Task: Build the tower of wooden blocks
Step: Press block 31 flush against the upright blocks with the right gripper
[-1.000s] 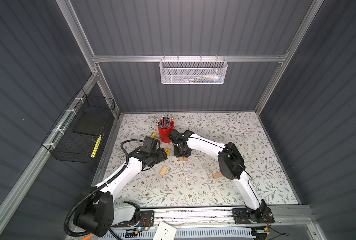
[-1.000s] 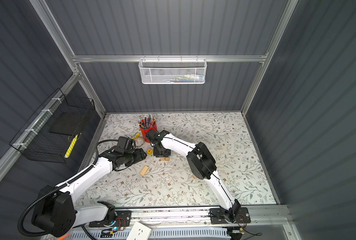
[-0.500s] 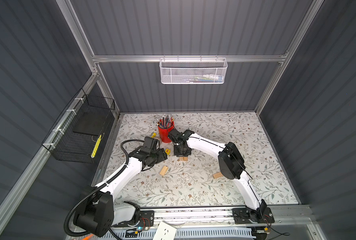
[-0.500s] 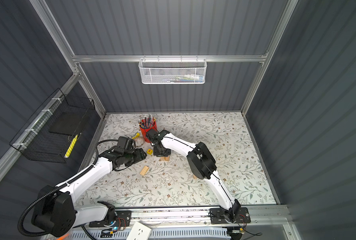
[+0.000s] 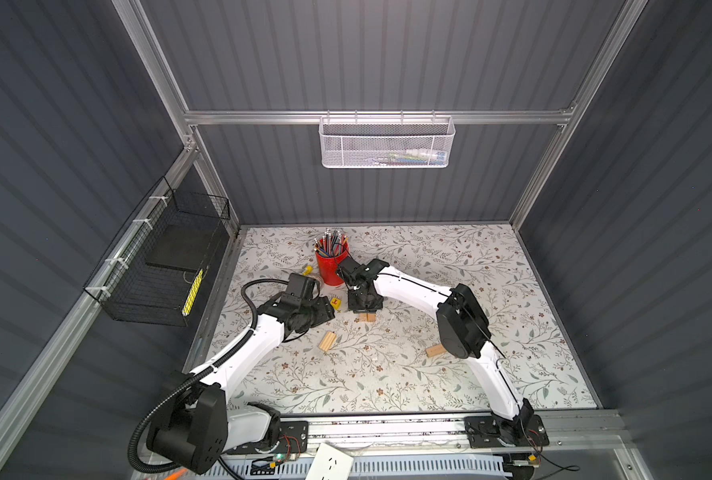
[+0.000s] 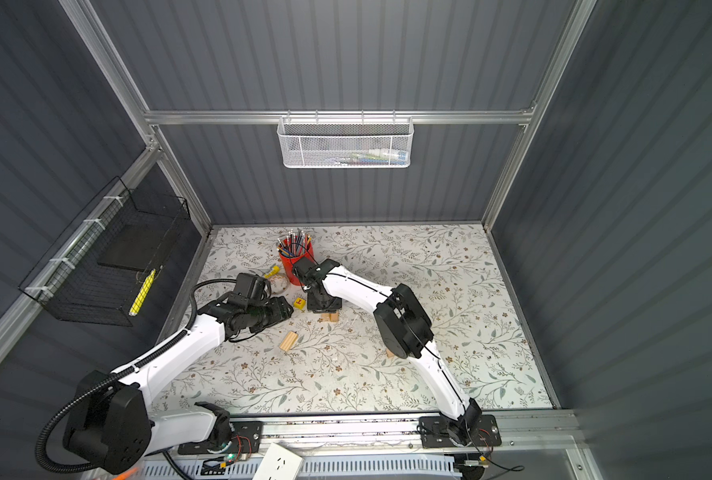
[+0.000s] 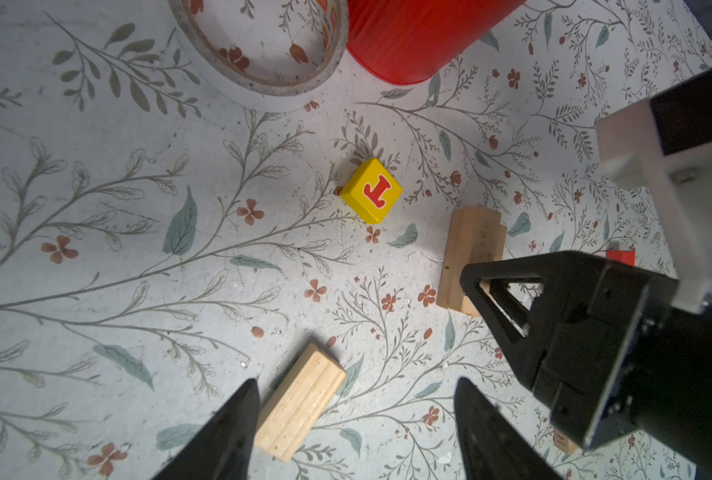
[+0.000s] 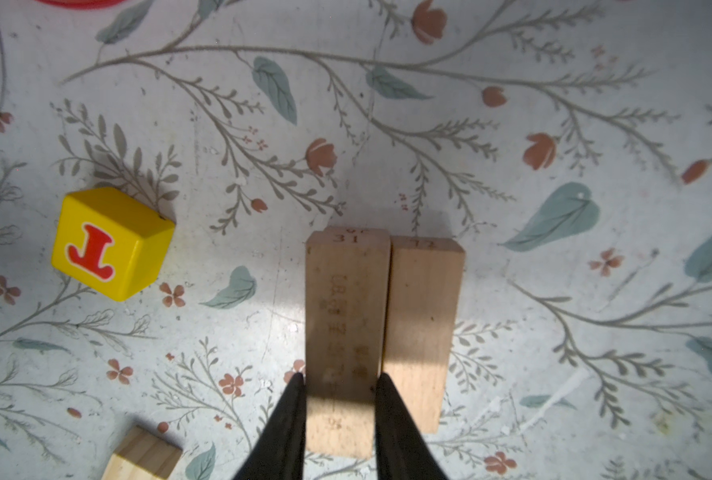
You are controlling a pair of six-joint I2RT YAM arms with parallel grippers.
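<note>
My right gripper [image 8: 339,380] is shut on the near end of a pale wood plank [image 8: 346,307]. That plank lies close against a second plank [image 8: 422,332], and the edge of another plank shows under it. In both top views this group [image 5: 366,318] [image 6: 330,318] peeks out just below the right gripper [image 5: 364,307]. A yellow cube with a red letter [image 8: 109,243] [image 5: 336,302] sits beside it. My left gripper [image 7: 357,382] hangs open over the mat, with a loose plank [image 7: 300,403] [image 5: 327,342] next to one fingertip. Another plank [image 5: 434,351] lies by the right arm's elbow.
A red pencil cup [image 5: 331,266] stands just behind both grippers, with a tape ring [image 7: 258,45] and a yellow tube-shaped item [image 5: 307,272] to its left. A small red block [image 7: 620,257] shows behind the right gripper. A black wire basket [image 5: 158,257] hangs on the left wall.
The right gripper's jaws have drawn in a little onto the plank. Both arms stay where they were.
</note>
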